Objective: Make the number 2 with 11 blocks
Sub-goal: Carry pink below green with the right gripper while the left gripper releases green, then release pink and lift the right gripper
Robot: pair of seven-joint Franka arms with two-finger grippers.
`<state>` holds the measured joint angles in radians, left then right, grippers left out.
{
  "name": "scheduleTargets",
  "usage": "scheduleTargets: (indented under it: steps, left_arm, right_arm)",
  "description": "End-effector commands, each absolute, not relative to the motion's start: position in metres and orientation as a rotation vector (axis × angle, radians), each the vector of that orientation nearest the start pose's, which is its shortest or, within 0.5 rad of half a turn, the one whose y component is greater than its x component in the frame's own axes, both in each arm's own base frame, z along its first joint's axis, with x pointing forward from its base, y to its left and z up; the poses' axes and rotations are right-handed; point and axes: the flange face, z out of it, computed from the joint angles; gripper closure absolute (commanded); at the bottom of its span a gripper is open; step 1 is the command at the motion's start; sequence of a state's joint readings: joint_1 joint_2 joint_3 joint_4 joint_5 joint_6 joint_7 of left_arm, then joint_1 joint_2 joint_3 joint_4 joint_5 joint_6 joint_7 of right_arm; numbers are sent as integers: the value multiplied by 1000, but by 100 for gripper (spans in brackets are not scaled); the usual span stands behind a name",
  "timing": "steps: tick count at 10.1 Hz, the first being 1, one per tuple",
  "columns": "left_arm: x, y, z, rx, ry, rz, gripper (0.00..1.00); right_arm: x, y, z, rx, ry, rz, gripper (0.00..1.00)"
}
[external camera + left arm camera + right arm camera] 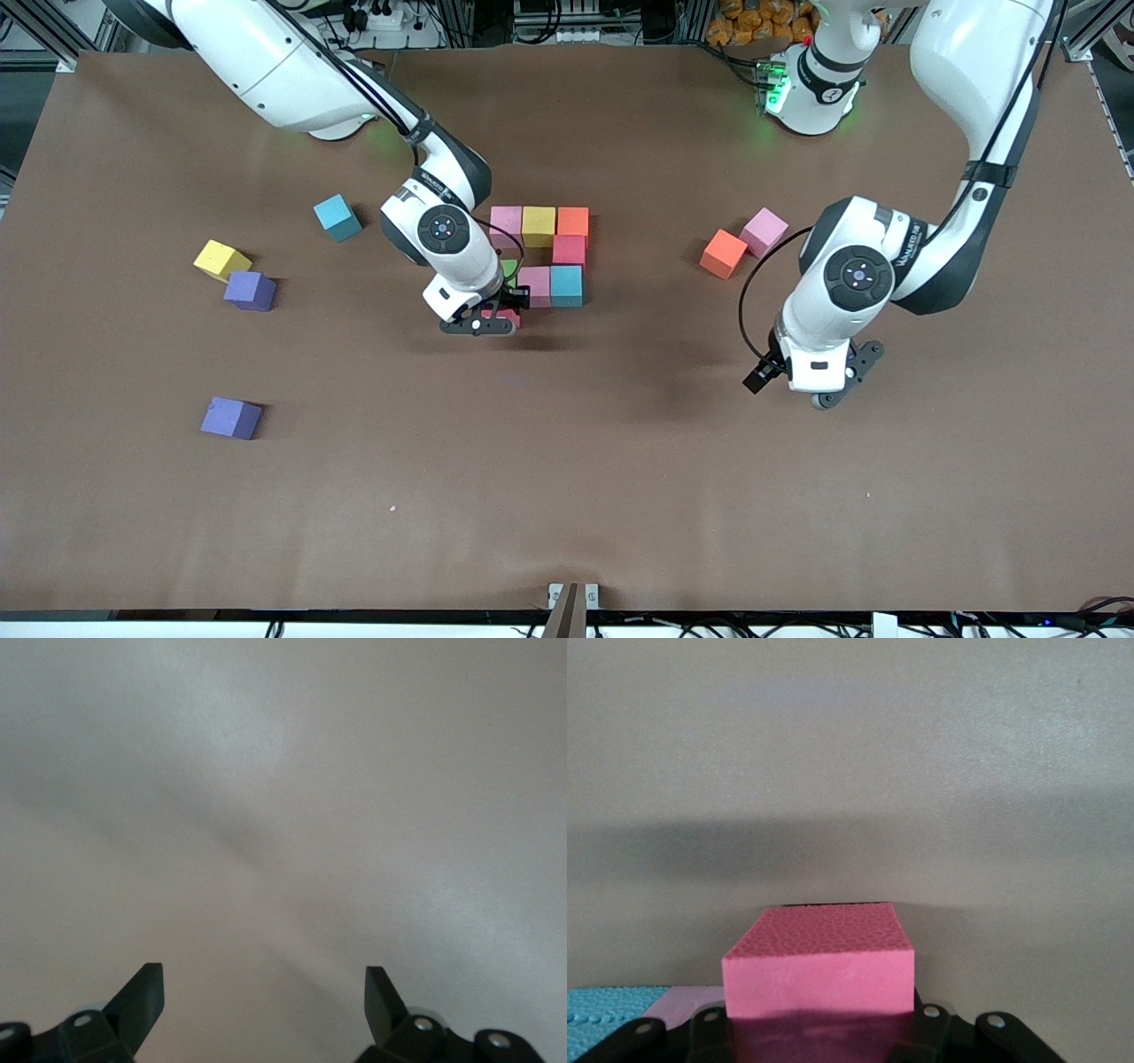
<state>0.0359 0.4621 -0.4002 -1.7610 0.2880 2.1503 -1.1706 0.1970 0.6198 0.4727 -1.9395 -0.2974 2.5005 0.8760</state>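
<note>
The number 2 stands partly built mid-table: pink (506,220), yellow (538,224) and orange (572,221) blocks in a row, a red block (568,250) under the orange one, then pale pink (535,285) and blue (566,284) blocks, with a green block (508,268) mostly hidden by the arm. My right gripper (496,315) is shut on a pinkish-red block (818,970), low beside the pale pink block (695,997) and the blue one (611,1019). My left gripper (837,390) hangs open over bare table, its fingers (142,997) holding nothing.
Loose blocks lie toward the right arm's end: blue (337,218), yellow (221,260), and two purple ones (249,290) (230,417). An orange block (723,253) and a pink block (764,231) sit together near the left arm. The brown table (567,478) is bare nearer the camera.
</note>
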Motion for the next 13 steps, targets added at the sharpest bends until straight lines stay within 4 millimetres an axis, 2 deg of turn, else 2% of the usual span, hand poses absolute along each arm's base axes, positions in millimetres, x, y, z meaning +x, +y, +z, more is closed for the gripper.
scheduleTargets:
  steps: [1, 2, 4, 6, 7, 8, 9, 10, 11, 12, 13]
  left_arm:
    - [621, -176, 348, -2938, -789, -32, 0]
    - [624, -173, 362, -2952, -709, -34, 0]
    - [630, -168, 385, -2975, -508, 12, 0]
    - [637, -160, 414, -2989, -288, 64, 0]
    - [640, -156, 433, -2992, -195, 77, 0]
    - [643, -152, 450, -2991, -130, 89, 0]
    - [643, -149, 458, -2989, -83, 104, 0]
    - [642, -150, 458, -2989, -45, 125, 0]
    - [643, -150, 468, -2995, -12, 112, 0]
    - [640, -150, 478, -3008, 29, 155, 0]
    - [638, -147, 498, -3018, 84, 194, 0]
  right_arm:
    - [502, 384, 188, -3069, 99, 33, 14]
    - [506, 384, 194, -3066, 101, 20, 0]
    - [522, 375, 220, -3071, 115, -35, 0]
    - [527, 367, 244, -3111, 133, -28, 0]
    - [531, 355, 261, -3139, 111, -26, 0]
    - [540, 334, 276, -3162, 42, -29, 0]
    - [552, 312, 282, -3170, -25, -31, 0]
    - [566, 280, 284, -3174, -107, -29, 0]
    - [583, 237, 284, -3177, -234, -2, 0]
    - [593, 206, 286, -3170, -400, 23, 0]
    - [603, 175, 284, -3125, -651, 37, 0]
